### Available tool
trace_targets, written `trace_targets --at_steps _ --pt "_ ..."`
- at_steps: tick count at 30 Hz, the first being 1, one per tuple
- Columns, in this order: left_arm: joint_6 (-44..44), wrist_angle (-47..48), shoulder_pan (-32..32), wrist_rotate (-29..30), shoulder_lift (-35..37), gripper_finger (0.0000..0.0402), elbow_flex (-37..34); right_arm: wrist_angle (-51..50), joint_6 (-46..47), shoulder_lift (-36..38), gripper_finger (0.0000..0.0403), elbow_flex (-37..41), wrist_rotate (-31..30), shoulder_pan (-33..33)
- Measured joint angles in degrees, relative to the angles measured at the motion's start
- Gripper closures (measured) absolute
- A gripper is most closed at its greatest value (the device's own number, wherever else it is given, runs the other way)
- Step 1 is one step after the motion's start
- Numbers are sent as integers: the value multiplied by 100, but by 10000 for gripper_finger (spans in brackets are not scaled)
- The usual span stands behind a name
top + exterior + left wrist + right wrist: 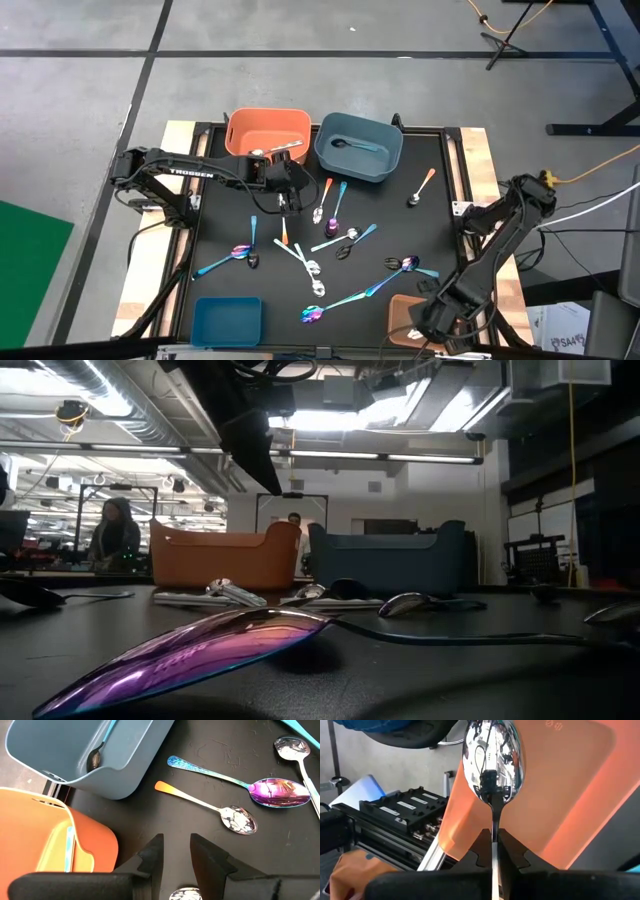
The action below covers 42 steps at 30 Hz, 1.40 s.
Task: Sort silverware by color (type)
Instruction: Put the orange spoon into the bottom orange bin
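Observation:
Spoons lie scattered on the black table (220,215): iridescent ones (340,300), orange-handled ones (425,185), plain silver ones (305,262). My left gripper (285,192) hovers open near the orange bin (268,132). In its wrist view the fingers (175,855) stand over bare mat, with a silver spoon bowl (185,894) just under the gap. An iridescent spoon (235,780) and an orange-handled spoon (205,802) lie ahead. My right gripper (432,312) at the near right corner is shut on a plain silver spoon (492,757) above a flat orange bin (405,312). My right gripper (494,847) pinches the silver spoon's thin handle (494,822) between its two fingers, close behind the bowl. The spoon lies along the fingers, its bowl (492,757) sticking out ahead of the fingertips. It is lifted clear, with the orange bin's floor (570,795) beyond it.
The orange bin holds silver spoons (280,150). The grey-blue bin (358,147) beside it holds a blue-handled spoon (350,145) with a dark bowl. A small blue bin (227,320) sits at the near left. In the low view an iridescent spoon (200,650) lies in the foreground; people stand far behind.

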State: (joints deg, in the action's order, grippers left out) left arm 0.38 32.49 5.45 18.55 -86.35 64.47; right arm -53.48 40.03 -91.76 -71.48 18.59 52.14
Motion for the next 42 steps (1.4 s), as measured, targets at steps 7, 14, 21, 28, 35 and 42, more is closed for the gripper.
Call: trace_targets --at_steps 7,14,21,28,35,42 --pt "0 0 -1 -1 0 311 0 -1 -5 -213 403 0 -193 0" --pt "0 -2 0 0 0 311 0 -10 -4 -583 403 0 -264 0" --pt "0 -2 -2 -2 0 311 2 4 -8 -785 402 2 -644 -1" --pt "0 -2 0 0 0 311 0 2 -9 -785 402 2 -760 -4" --pt "0 -2 0 0 0 311 0 -17 -9 -785 402 2 -761 -4" --pt "0 -2 0 0 0 311 2 -17 -7 -785 393 2 -761 -2"
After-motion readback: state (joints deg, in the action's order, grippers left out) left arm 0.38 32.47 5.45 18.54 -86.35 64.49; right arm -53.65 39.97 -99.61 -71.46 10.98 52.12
